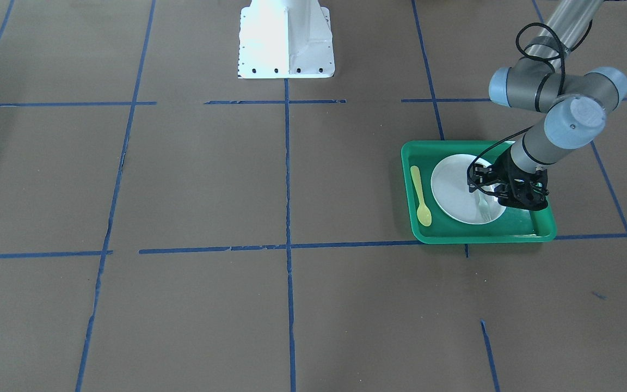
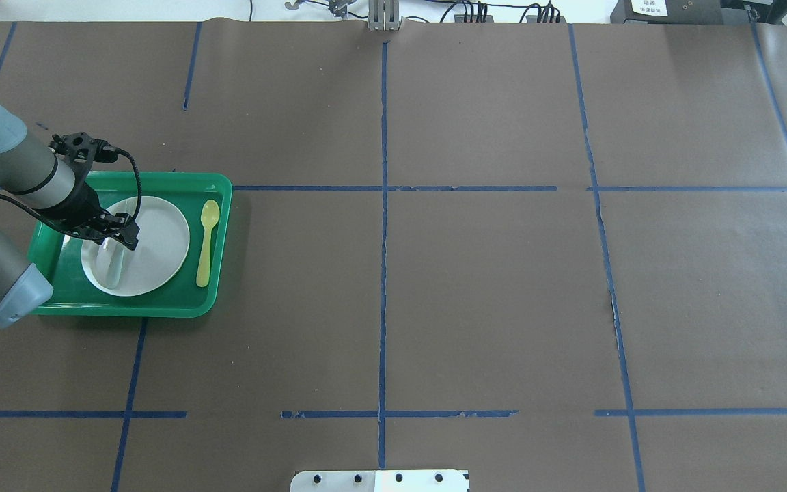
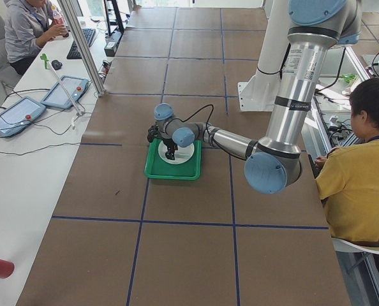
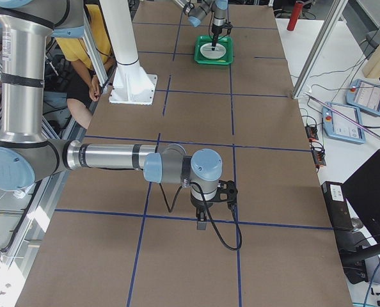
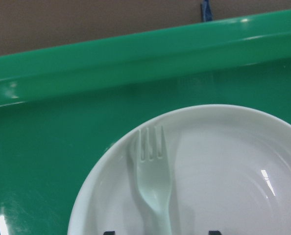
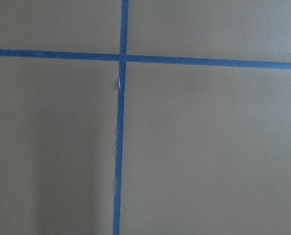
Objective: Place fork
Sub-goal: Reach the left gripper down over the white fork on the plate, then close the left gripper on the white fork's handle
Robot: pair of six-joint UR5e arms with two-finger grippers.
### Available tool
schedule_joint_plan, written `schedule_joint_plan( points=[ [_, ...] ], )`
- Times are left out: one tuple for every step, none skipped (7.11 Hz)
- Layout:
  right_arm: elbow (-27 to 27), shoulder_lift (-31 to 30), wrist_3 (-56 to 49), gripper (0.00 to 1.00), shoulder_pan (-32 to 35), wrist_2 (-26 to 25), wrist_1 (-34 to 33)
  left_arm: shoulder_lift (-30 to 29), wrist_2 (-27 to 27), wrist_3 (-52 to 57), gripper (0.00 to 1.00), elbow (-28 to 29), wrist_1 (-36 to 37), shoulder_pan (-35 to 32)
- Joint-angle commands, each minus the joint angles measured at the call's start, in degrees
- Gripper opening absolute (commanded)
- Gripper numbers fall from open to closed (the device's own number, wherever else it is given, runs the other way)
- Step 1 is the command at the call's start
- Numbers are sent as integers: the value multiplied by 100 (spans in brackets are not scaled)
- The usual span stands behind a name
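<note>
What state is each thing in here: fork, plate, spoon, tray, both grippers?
fork, lying flat on the plate, not gripped
plate, in the tray, holding only the fork
spoon, lying in the tray beside the plate
tray, flat on the table
left gripper, open, fingers either side of the fork's handle
right gripper, over bare table; open or shut unclear
</note>
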Motion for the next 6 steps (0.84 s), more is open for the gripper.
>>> schedule_joint_plan(
  points=[
    [0,0,6,100,0,0,0,0,-5,0,55,5,6,53],
    [0,0,-2,100,0,0,0,9,-5,0,23,-13,7,44],
    [0,0,-2,100,0,0,0,17,3,0,1,-21,7,53],
    [0,0,6,100,0,0,0,44,-5,0,0,-74,7,44],
    [0,0,-2,100,0,0,0,61,-14,9,0,-205,15,35],
    [0,0,-2,100,0,0,0,96,-14,18,0,-380,24,-34]
  ],
)
